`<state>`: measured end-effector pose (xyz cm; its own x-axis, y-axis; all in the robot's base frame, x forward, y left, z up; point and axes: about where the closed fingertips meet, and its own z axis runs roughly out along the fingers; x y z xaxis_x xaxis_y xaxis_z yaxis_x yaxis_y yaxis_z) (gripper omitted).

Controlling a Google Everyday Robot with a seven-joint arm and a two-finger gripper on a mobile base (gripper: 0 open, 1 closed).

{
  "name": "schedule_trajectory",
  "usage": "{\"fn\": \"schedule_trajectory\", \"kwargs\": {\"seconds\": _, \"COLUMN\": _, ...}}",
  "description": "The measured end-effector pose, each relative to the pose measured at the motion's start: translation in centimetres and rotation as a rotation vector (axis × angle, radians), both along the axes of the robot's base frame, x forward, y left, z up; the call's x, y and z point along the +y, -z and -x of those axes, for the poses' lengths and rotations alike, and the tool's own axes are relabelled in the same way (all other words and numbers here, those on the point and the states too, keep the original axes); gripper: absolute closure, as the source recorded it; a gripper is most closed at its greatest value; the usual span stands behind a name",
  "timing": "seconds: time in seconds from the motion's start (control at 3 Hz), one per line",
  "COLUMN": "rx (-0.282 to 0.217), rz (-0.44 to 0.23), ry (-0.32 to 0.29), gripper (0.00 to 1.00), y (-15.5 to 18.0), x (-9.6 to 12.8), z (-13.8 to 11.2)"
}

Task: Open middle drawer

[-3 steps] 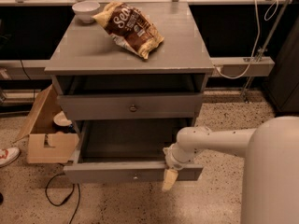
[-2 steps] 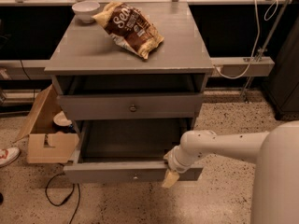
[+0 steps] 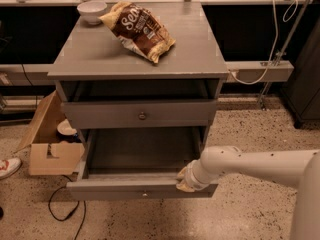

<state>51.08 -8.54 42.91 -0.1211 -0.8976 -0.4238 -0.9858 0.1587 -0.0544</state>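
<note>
The middle drawer (image 3: 125,188) is a low grey front with a small round knob (image 3: 145,194). It stands pulled out, and its empty inside (image 3: 142,151) shows. My gripper (image 3: 187,180) rests at the top edge of the drawer front, right of the knob, at the end of my white arm (image 3: 250,164). The taller-fronted drawer (image 3: 140,115) above is partly open. The lowest drawer is hidden under the open one.
A chip bag (image 3: 137,29) and a white bowl (image 3: 92,10) lie on the cabinet top (image 3: 190,54). A cardboard box (image 3: 47,144) stands on the floor at the left, with a cable (image 3: 62,206) and a shoe (image 3: 7,166) nearby. A rail with a cord (image 3: 260,71) runs at the right.
The drawer stays pulled out. My gripper has shifted slightly on the right of the front, and its tip no longer hangs below the front. My arm sits lower in view.
</note>
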Motion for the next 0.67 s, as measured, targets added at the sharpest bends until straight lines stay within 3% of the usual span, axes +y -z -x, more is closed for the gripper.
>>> {"fn": "schedule_trajectory", "kwargs": {"seconds": 0.33, "rx": 0.000, "rz": 0.000, "ry": 0.001, "gripper": 0.74, "y": -0.01, "x": -0.03, "z": 0.03}}
{"fn": "schedule_trajectory", "kwargs": {"seconds": 0.67, "rx": 0.000, "rz": 0.000, "ry": 0.001, "gripper": 0.51, "y": 0.00, "x": -0.03, "z": 0.04}}
